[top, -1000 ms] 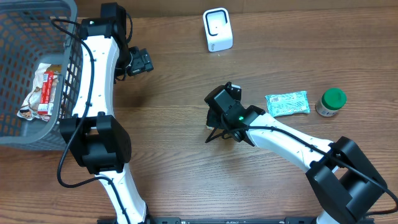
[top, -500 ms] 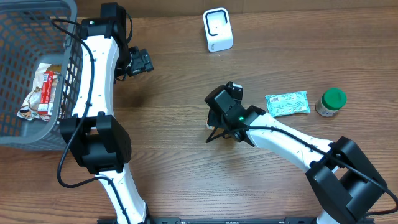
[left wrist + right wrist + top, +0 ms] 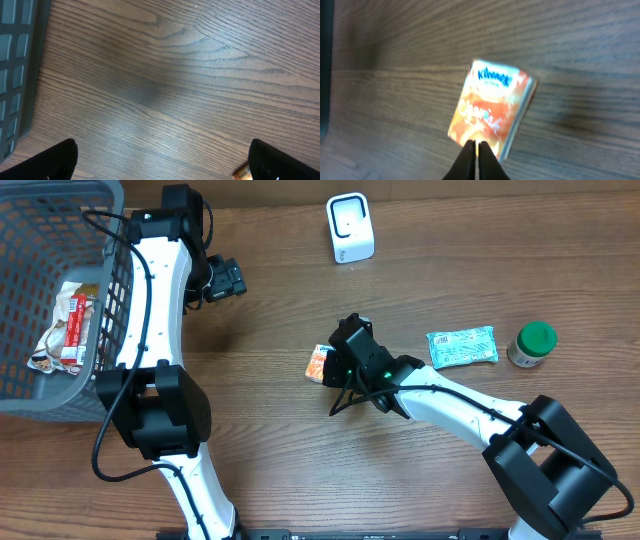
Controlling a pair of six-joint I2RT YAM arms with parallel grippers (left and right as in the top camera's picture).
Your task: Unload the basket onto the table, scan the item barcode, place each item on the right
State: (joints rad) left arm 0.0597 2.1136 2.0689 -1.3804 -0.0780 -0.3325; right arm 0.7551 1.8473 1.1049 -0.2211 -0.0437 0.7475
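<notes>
A grey basket fills the 9 o'clock side of the wooden table, with one snack wrapper lying in it. Just to its right the left gripper hangs over bare wood with its jaws spread as wide as they go and nothing between them. It appears to be parked there, clear of the work and close to the basket.

Near the table's centre lies the item to be scanned, an orange tissue pack. It sticks out at 9 o'clock from the right gripper. In the wrist view the fingers are closed on nothing at the pack's near edge, and the pack lies beyond them with its printed face toward the camera. A pinch at the edge would seem to leave both broad faces free, so that whichever carries the barcode can be turned to the reader. No barcode is visible on the face shown.

The white scanner stands at 12 o'clock from the pack, well apart from it, so the scan is judged not yet done.

At 3 o'clock from the gripper, a green-and-white packet and a green-lidded jar lie side by side, apparently waiting.
</notes>
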